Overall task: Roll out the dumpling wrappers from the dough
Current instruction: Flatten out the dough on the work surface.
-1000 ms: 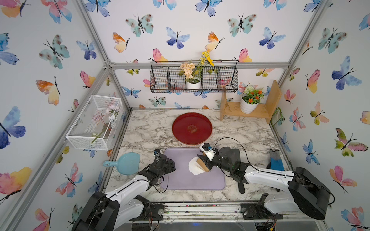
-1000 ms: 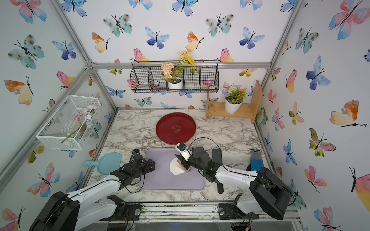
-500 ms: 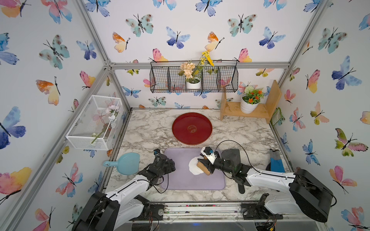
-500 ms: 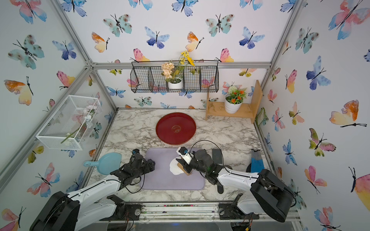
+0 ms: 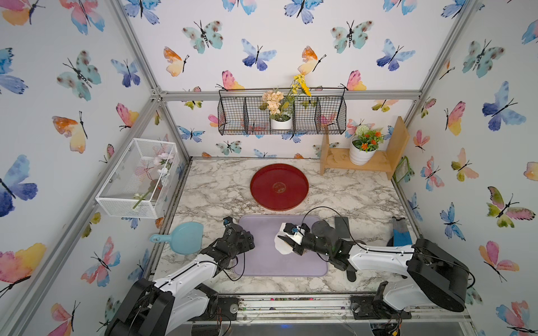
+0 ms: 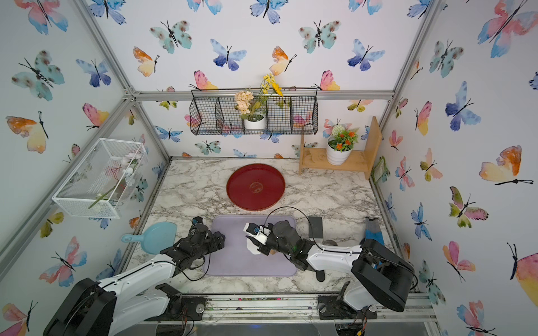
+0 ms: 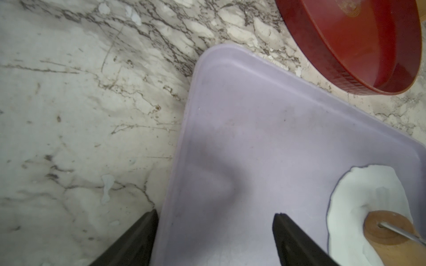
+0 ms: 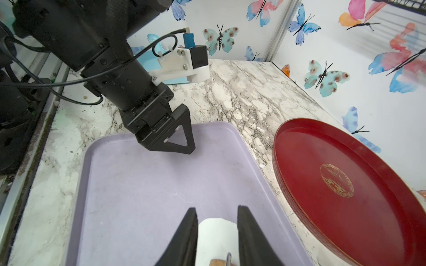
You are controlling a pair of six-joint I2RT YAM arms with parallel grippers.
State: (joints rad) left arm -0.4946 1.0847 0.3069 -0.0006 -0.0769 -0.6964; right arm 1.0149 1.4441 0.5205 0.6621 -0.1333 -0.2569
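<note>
The dough (image 7: 364, 191) is seen as a flattened white sheet with an uneven outline, laid on the lilac tray (image 5: 262, 261) near its middle. One end of the wooden roller (image 7: 387, 230) is pressed on the dough's edge, and a thin metal axle is seen coming out of that end. The right pincer (image 8: 216, 207) is lowered over the dough in the middle of the lilac tray and is clenched on the wooden roller, whose end and axle are seen between the two black fingers (image 8: 184, 237) in the right wrist view.

The left pincer (image 7: 215, 214) is held released, its jaws spread wide, above the left edge of the lilac tray: one finger is seen over the marble counter (image 5: 221, 186) and one over the tray's floor. Nothing is gripped by it.

A red round tray (image 5: 279, 186) is set on the counter just beyond the far edge of the lilac tray. A blue dustpan (image 5: 186, 238) is laid on the counter to the left of the lilac tray.
</note>
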